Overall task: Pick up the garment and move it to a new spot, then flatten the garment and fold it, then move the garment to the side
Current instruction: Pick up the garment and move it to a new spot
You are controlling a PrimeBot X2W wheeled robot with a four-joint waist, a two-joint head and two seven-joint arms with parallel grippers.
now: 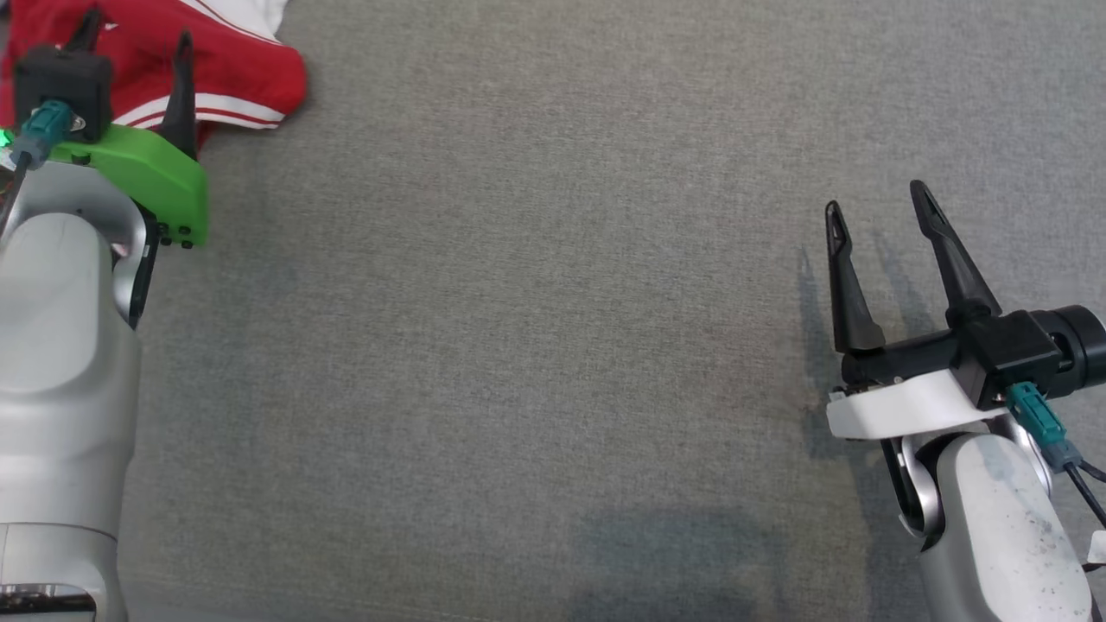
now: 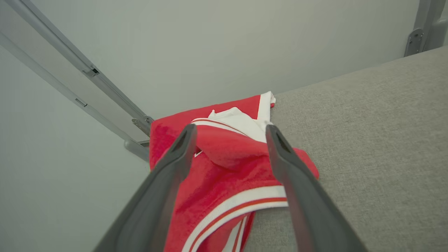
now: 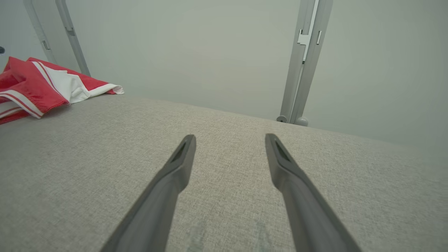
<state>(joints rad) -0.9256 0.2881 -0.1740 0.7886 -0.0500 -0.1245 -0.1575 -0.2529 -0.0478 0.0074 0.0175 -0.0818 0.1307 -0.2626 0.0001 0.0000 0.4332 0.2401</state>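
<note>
The left arm [image 1: 60, 345] fills the near corner at 8 o'clock. Its left gripper [image 1: 136, 30] is spread wide over the garment [image 1: 242, 69] and grips nothing. The red-and-white garment lies crumpled at 11 o'clock, right at the corner of the grey surface [image 1: 518, 302]. The right gripper [image 1: 875, 197] hangs at 3 o'clock, jaws just as wide and empty, well apart from it. My worry is a shallow pinch that catches only the top fold. The rest could then drag or slide off that edge, with the right gripper too far off to help.
</note>
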